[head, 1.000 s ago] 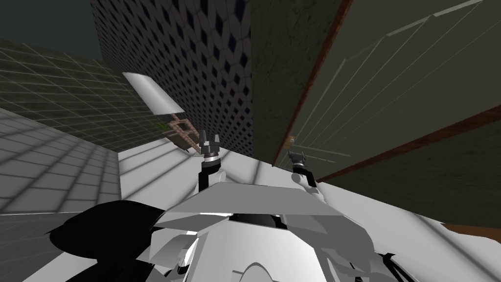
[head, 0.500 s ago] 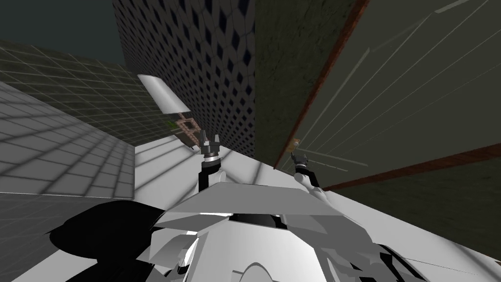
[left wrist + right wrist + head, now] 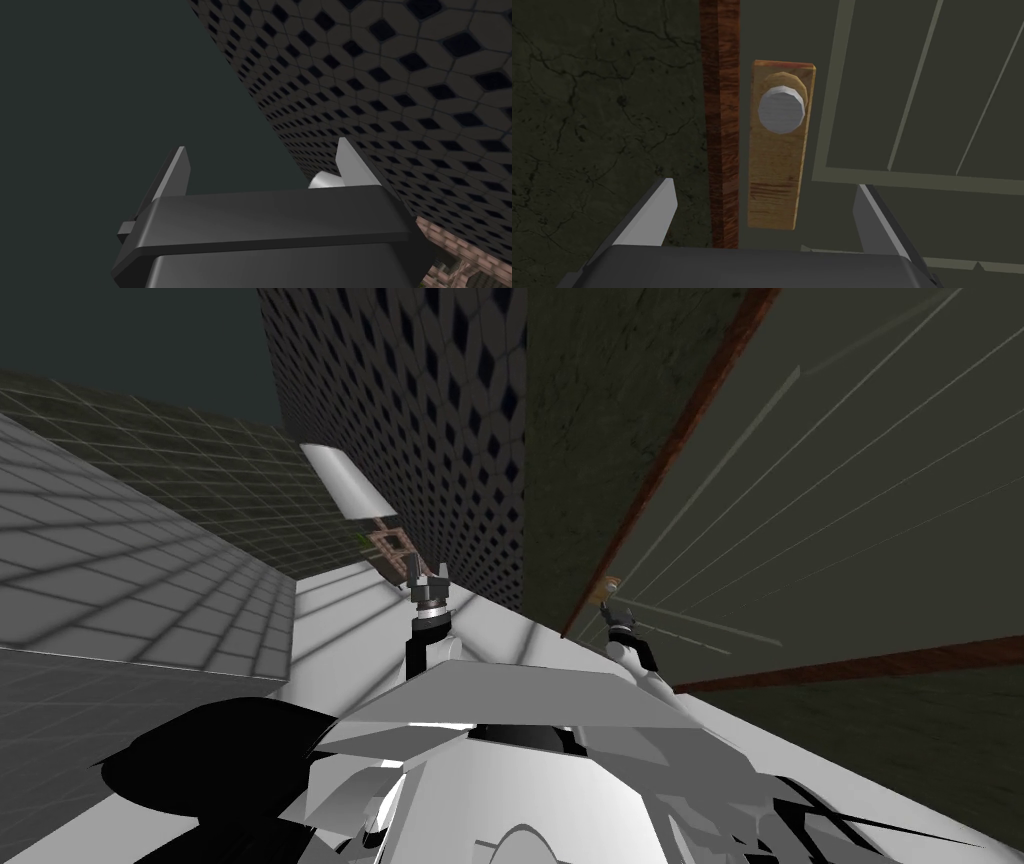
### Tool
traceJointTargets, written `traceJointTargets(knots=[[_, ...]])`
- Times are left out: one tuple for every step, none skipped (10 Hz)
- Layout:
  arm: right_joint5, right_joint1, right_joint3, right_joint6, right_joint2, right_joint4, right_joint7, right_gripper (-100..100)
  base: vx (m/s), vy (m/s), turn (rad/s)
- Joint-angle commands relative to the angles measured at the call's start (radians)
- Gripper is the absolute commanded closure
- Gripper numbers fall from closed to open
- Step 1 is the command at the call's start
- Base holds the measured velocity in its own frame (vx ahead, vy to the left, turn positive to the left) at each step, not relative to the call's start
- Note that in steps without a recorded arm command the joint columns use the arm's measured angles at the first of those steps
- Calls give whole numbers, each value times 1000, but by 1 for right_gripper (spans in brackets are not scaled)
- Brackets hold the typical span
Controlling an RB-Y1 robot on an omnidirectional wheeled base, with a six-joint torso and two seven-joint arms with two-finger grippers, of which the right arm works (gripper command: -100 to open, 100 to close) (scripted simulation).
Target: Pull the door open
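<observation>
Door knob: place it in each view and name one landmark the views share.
Head view: the door knob sits just above the right gripper.
Left wrist view: the left gripper faces the diamond-patterned wall instead.
Right wrist view: grey knob on a wooden plate, ahead of the open right gripper.
Shared landmark: the reddish-brown frame strip beside the knob.

Door (image 3: 922,100) is noted as dark grey-green, panelled with pale raised lines. A round grey knob (image 3: 781,111) is mounted toward one end of a long tan wooden plate (image 3: 777,190), set at the door's edge just beside the red-brown frame (image 3: 722,125).
</observation>
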Motion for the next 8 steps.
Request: traceJointTargets(knots=[[-31,-9,-2,5,-14,25,-26,-100,73,-54,101],[-17,-9,1,0,-9,22,-19,-100,34,-25,17],[-19,-14,-2,0,-8,29,-22,-100,95,-37,16],[-19,-15,-3,0,-7,31,-22,-100,151,-70,33],[-18,-19,-6,0,-6,37,-21,-100,198,-122,24],[-18,-23,-9,-1,-3,42,-20,-100,232,-134,43],[-17,-27,-12,-1,-1,48,-19,-100,183,-128,48],[-17,-30,-15,-1,1,53,-18,-100,155,-164,40]])
